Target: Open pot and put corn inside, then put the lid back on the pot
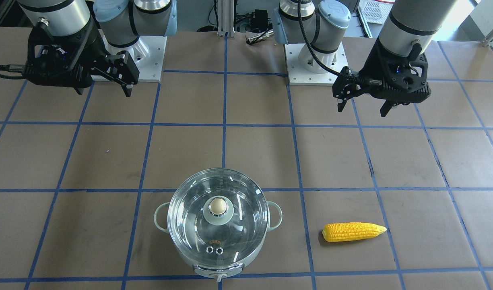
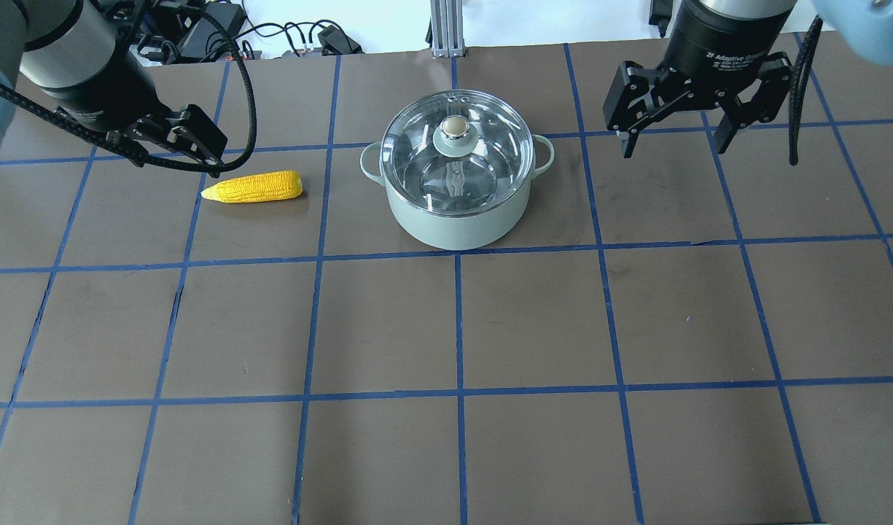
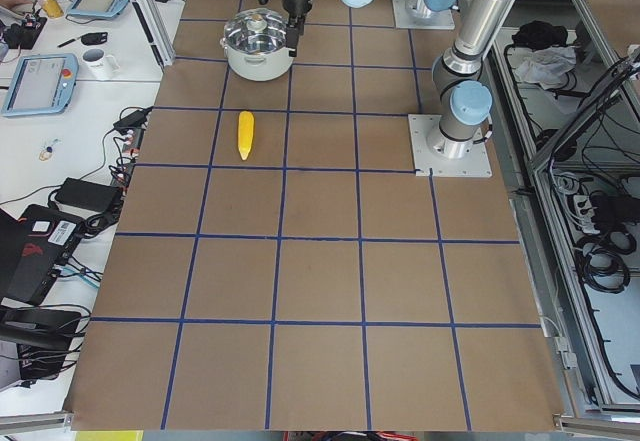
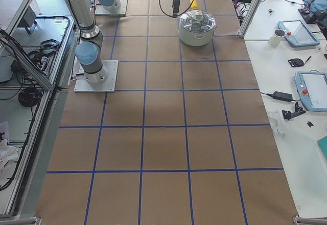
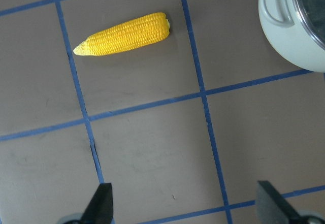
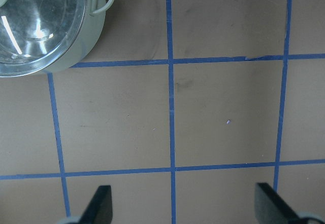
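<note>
The mint-green pot (image 2: 453, 222) stands at the table's far middle with the clear glass lid (image 2: 415, 146) shut on it. It also shows in the front view (image 1: 161, 217), lid (image 1: 190, 209) on. The yellow corn (image 2: 253, 187) lies on the table left of the pot, also in the left wrist view, but right of it in the front view (image 1: 353, 232). My left gripper (image 1: 363, 109) hovers open and empty near the corn. My right gripper (image 2: 674, 146) hovers open and empty right of the pot.
The brown table carries a blue tape grid (image 2: 457, 321). The two arm bases (image 1: 316, 64) are bolted at the robot's side. Cables and power bricks (image 2: 286, 33) lie beyond the far edge. Side benches with tablets (image 3: 35, 86) flank the table's far side.
</note>
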Robot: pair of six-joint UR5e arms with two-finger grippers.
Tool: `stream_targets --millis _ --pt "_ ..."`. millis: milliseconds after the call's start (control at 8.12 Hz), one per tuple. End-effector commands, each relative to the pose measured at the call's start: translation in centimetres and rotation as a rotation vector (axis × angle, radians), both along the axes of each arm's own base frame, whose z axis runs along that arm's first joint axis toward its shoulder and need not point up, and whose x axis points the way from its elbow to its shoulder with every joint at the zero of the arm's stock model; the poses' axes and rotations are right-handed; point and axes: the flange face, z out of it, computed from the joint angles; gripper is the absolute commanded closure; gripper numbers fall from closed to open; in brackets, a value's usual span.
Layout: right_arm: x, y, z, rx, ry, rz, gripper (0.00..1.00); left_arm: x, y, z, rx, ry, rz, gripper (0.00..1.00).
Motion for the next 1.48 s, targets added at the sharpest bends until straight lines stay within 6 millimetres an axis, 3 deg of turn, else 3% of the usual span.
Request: stream_targets --millis 0,123,246,369,492,738,862,1108,1354 --pt "-0.1 -0.1 -0.1 -0.003 0.003 0.007 0.00 3.3 -5.4 -3.9 -0.062 -0.039 -0.300 0.00" --pt "0.0 -0.7 -0.1 -0.037 -0.007 -0.010 0.00 5.0 -7.0 -5.7 -0.053 -0.048 -0.418 0.00" --pt "0.6 -4.1 -1.1 -0.144 -0.009 -0.010 0.00 5.9 -7.7 -7.1 -0.033 -0.055 -0.540 0.00" --pt "2.1 -6.2 -2.5 -0.170 -0.023 -0.002 0.00 6.0 -8.6 -7.9 -0.059 -0.082 -0.651 0.00" --pt "5.4 -7.8 -4.4 -0.212 -0.038 -0.027 0.00 6.3 -9.8 -9.4 -0.071 -0.099 -0.742 0.00" --pt "14.5 -9.1 -10.8 -0.224 -0.052 -0.069 0.00 6.5 -12.9 -15.3 -0.065 -0.062 -0.957 0.00" --pt "17.0 -9.5 -12.0 -0.238 -0.066 -0.093 0.00 6.4 -14.0 -17.6 -0.079 -0.041 -1.003 0.00" --pt "18.3 -11.6 -13.4 -0.263 -0.089 -0.105 0.00 6.6 -15.0 -21.4 -0.051 -0.028 -1.120 0.00" --pt "19.4 -13.0 -16.5 -0.235 -0.143 -0.103 0.00 8.1 -15.4 -24.3 -0.019 -0.011 -1.221 0.00"
